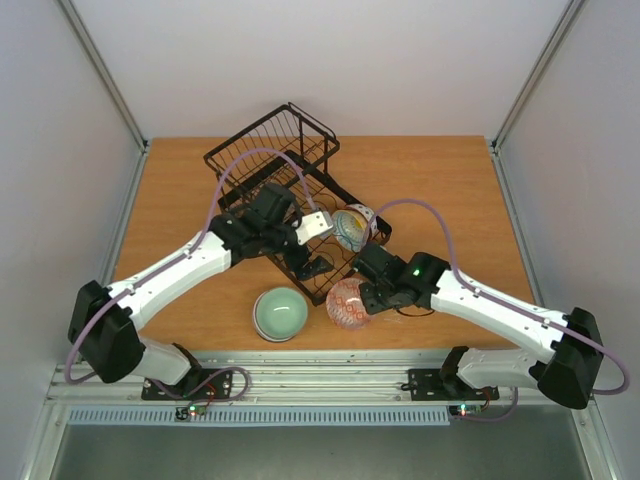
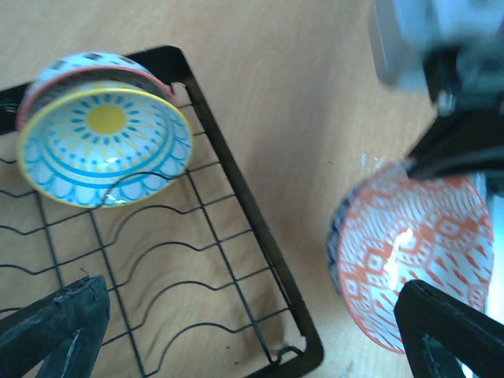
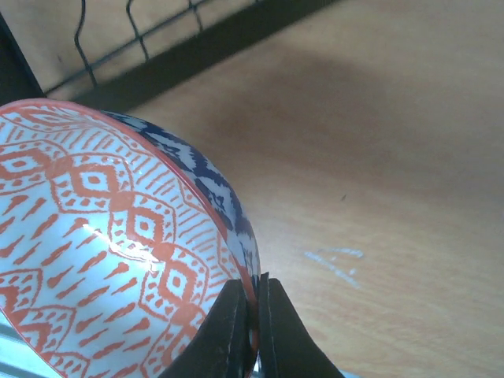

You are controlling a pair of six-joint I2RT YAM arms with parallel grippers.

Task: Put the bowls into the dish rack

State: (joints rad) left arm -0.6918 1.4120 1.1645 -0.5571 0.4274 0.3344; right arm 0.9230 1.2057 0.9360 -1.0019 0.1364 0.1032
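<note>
- The right claw (image 3: 253, 290) is pinched nearly shut on the rim of the red bowl (image 3: 102, 236), one finger inside and one outside.
- That bowl is held tilted in the air, just outside the rack's (image 2: 253, 224) near right corner.
- The left claw (image 2: 252, 295) hangs over the rack with its jaws fully spread and holds nothing.
- The yellow bowl (image 2: 102, 146) leans on its side inside the rack, against the right frame.
- The mint bowl (image 1: 280, 312) sits on the surface, left of the red one and near the arms.
- Risk: the grip is a thin pinch on a glazed rim, so the bowl may swing or slip free on the way.
- Risk: a low carry could knock the bowl against the rack frame.
- Risk: the left arm crowds the rack, so the arms may collide or bump the yellow bowl.
</note>
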